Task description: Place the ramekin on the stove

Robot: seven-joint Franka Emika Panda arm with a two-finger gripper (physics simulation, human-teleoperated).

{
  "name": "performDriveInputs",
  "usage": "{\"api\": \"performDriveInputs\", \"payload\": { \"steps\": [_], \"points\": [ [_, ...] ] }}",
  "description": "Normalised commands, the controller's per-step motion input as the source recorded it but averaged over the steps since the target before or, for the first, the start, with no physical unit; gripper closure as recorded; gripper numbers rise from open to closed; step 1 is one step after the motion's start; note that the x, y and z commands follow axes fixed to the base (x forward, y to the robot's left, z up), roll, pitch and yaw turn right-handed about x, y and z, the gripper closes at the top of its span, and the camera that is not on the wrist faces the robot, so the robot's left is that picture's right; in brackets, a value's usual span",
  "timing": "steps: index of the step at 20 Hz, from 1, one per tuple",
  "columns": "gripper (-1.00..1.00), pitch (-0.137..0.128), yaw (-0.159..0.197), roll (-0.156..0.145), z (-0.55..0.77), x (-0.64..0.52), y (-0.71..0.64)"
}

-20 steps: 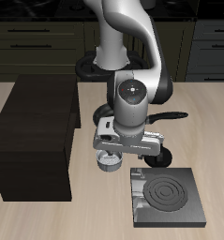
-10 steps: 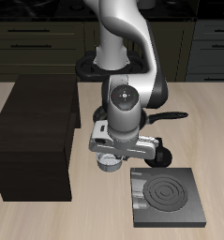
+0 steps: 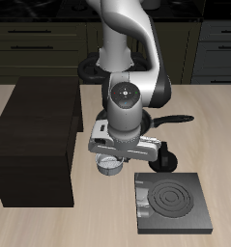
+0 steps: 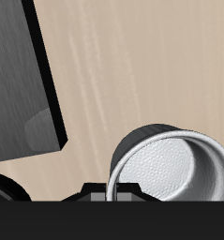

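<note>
The ramekin [image 3: 107, 166], a small light grey-white cup, is held by its rim in my gripper [image 3: 111, 159], between the dark cabinet and the stove. In the wrist view the ramekin [image 4: 168, 169] fills the space right by the gripper body, its rim in line with the gripper's middle. My fingertips show in the wrist view, closed on the rim. The stove [image 3: 170, 203], a flat dark grey slab with ring marks, lies near the table's front edge, a short way from the ramekin. It also shows in the wrist view [image 4: 20, 84].
A large dark brown cabinet block [image 3: 38, 135] stands close beside the ramekin. A black frying pan [image 3: 165, 152] lies behind the stove, partly hidden by the arm, and a round black thing [image 3: 88, 68] sits just behind the stove.
The arm and gripper have shifted slightly toward the cabinet. The ramekin shows a few pixels nearer the cabinet and farther back than before.
</note>
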Motion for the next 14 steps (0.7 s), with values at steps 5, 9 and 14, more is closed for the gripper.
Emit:
{"api": "performDriveInputs", "payload": {
  "steps": [5, 9, 14],
  "points": [
    [1.0, -0.034, 0.027, 0.006, 0.25, -0.08, 0.08],
    [1.0, -0.06, 0.021, 0.028, 0.39, -0.1, 0.12],
    [1.0, -0.031, 0.021, 0.023, 0.26, -0.07, 0.09]
  ]
}}
